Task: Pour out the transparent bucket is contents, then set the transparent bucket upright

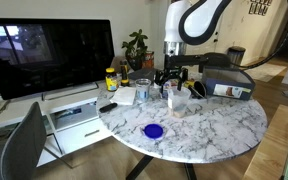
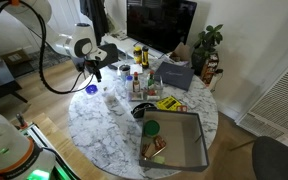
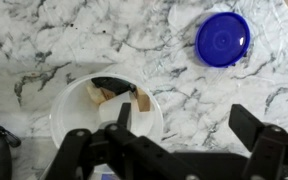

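In an exterior view the white arm (image 1: 189, 20) hangs over the far side of the round marble worktop (image 1: 219, 125). Its wrist is approx. vertical and the jaws point straight down above the transparent bucket (image 1: 173, 99), which stands on the worktop among other small items. It is too small here to tell how far the jaws gape. A blue disc (image 1: 154, 131) lies flat nearer the camera, apart from the bucket. A dark monitor (image 1: 49, 55) stands on the desk beside the worktop.

In an exterior view from a diff. angle the arm (image 2: 81, 47) reaches in from the left, bent at the elbow, wrist turned down near the blue disc (image 2: 92, 89) and the bucket (image 2: 113, 100). A grey tray (image 2: 184, 145) sits at the near edge.

Wrist view: the bucket (image 3: 69, 108) stands upright with its rim open to the camera. The contents (image 3: 112, 95) — a few tan pieces — lie on its bottom. The jaws are spread wide and grip nothing; one finger is over the bucket's opening, the other well off to its right. Whether either touches the rim I cannot tell. The disc (image 3: 222, 38) lies at upper right, apart from the bucket.
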Robot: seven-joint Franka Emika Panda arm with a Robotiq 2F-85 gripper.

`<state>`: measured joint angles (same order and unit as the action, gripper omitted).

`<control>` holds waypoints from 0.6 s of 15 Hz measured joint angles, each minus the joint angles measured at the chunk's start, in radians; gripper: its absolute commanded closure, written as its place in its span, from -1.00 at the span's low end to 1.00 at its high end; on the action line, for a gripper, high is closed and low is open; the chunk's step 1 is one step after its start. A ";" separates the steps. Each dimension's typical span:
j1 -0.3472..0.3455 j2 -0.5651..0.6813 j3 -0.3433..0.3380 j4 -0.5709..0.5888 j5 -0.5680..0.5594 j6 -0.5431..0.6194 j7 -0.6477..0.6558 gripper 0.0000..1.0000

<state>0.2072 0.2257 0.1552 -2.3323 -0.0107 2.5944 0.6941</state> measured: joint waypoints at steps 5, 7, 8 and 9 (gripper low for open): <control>0.027 0.074 -0.043 0.049 -0.009 0.017 0.034 -0.07; 0.042 0.103 -0.068 0.067 -0.019 0.026 0.056 0.25; 0.049 0.116 -0.080 0.076 -0.024 0.033 0.069 0.39; 0.056 0.128 -0.091 0.084 -0.029 0.038 0.080 0.53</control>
<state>0.2633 0.3532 0.0638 -2.2480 -0.0395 2.6325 0.7741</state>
